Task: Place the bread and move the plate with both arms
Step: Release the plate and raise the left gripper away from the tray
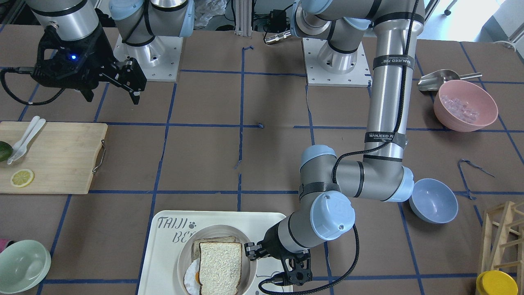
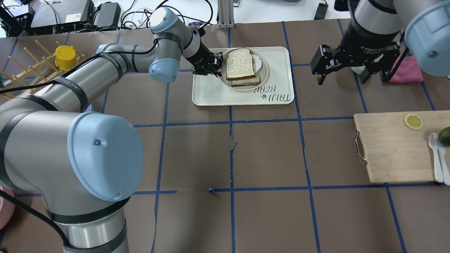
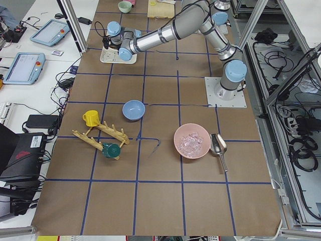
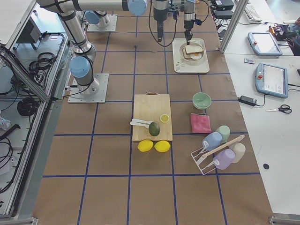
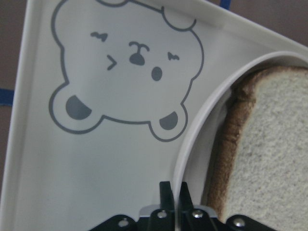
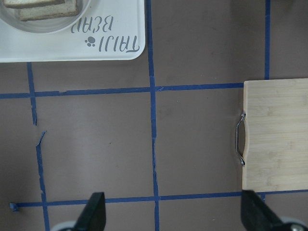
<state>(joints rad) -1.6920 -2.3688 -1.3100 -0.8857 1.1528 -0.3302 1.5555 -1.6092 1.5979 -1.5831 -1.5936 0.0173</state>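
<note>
Bread [image 1: 220, 268] is down. The thick, dark-crusted slice lies flat on top of the egg slice [image 1: 213, 241], with a bit of fried egg [image 1: 190, 279] peeking out beside it. Both sit in the plate [image 1: 186, 252], and the plate rests around the middle of the tray [image 1: 163, 262]. So the placing half of the job looks finished.

Right beside it, on the tray's robot-left side, the left gripper [image 1: 247, 250] is low at the plate's rim. The wrist camera shows its fingers [image 5: 166, 195] nearly together with the raised rim between them, a narrow pinch. That view is close and soft, so I'd say it is gripping rather than merely bracketing the rim, but only just.

Further back, off the tray on the robot's right side, the cutting board [image 1: 57, 159] lies with a lemon slice on it, out of play.

High up, the right gripper [image 1: 111, 97] hangs over bare table. Its jaws are spread wide, it holds nothing, and it is well apart from the plate.

What's left, by my reckoning, is for the left gripper to open and let go of the plate's rim. Then the left arm has to move away, leaving the plate on the tray so the stack stays put.
</note>
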